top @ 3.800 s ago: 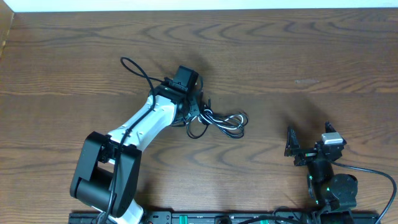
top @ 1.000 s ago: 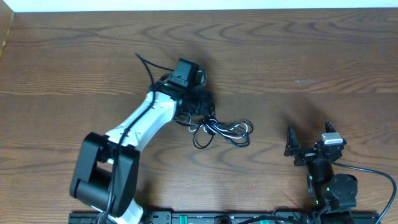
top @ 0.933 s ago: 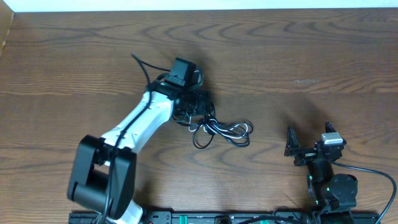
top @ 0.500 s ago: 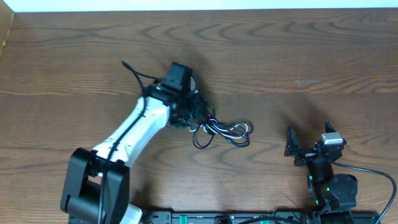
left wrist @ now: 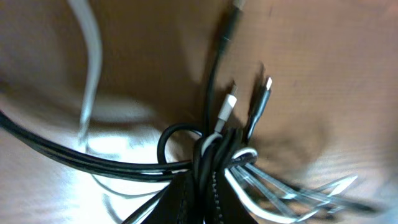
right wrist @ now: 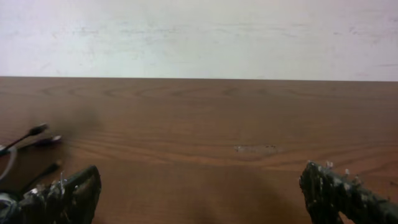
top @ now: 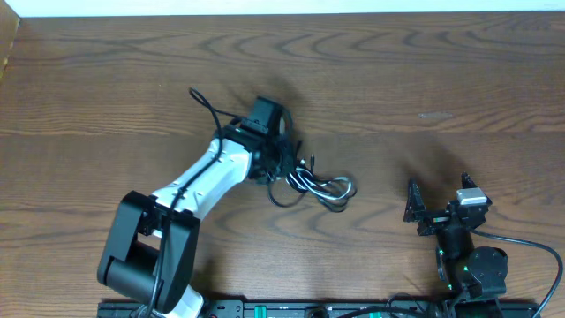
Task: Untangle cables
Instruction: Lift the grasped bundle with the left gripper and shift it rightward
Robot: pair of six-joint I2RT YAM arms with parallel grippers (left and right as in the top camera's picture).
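The cables lie as one black and white knot at the table's middle. My left gripper sits at the knot's left end. In the left wrist view it is shut on the bunched strands. From there the black cable sweeps left. The white cable curves up. Small plug ends stick out just beyond the grip. My right gripper stands open at the right near the table's front, well apart from the knot, with nothing between its fingers.
The brown wooden table spreads bare behind and to the right of the knot. A pale wall rises beyond its far edge. The left arm's own thick black wire loops above its white link.
My left gripper has closed on the knotted strands. The bundle has shifted a little down and to the right with it. The right arm has not moved.
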